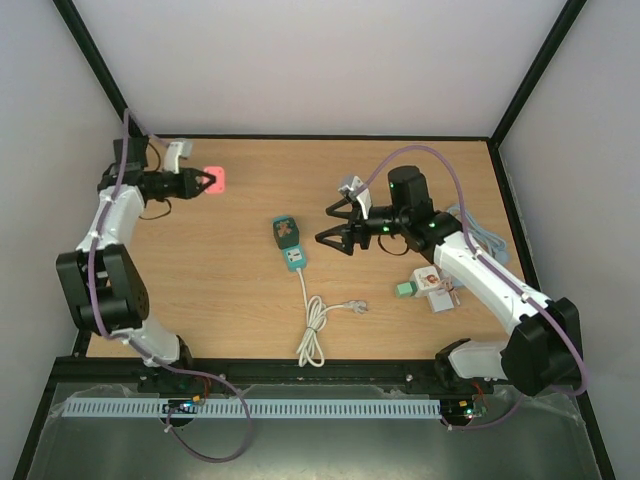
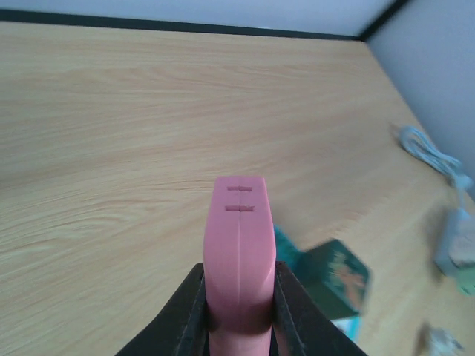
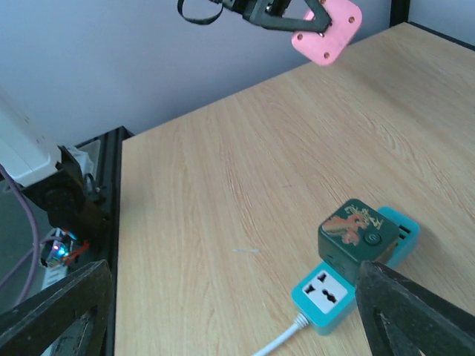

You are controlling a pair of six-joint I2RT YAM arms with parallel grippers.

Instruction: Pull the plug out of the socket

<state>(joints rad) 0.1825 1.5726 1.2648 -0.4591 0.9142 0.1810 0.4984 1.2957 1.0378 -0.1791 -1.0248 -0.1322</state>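
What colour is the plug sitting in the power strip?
The plug is dark green with an orange picture on top; clearest in the right wrist view.

The pale wood-grain tabletop point(image 1: 230, 290) looks like smooth matt laminate. The pink rounded plastic block point(image 2: 239, 252) is smooth and satin, with a thin moulded seam down its middle; the black fingers point(image 2: 185, 320) of the left end effector point(image 2: 239, 278) gripping it look like matt plastic. The teal plastic socket strip point(image 3: 326, 289) has white, faintly glossy faces. The dark green cube-shaped plastic plug point(image 3: 355, 236) is smooth, with a printed orange figure.
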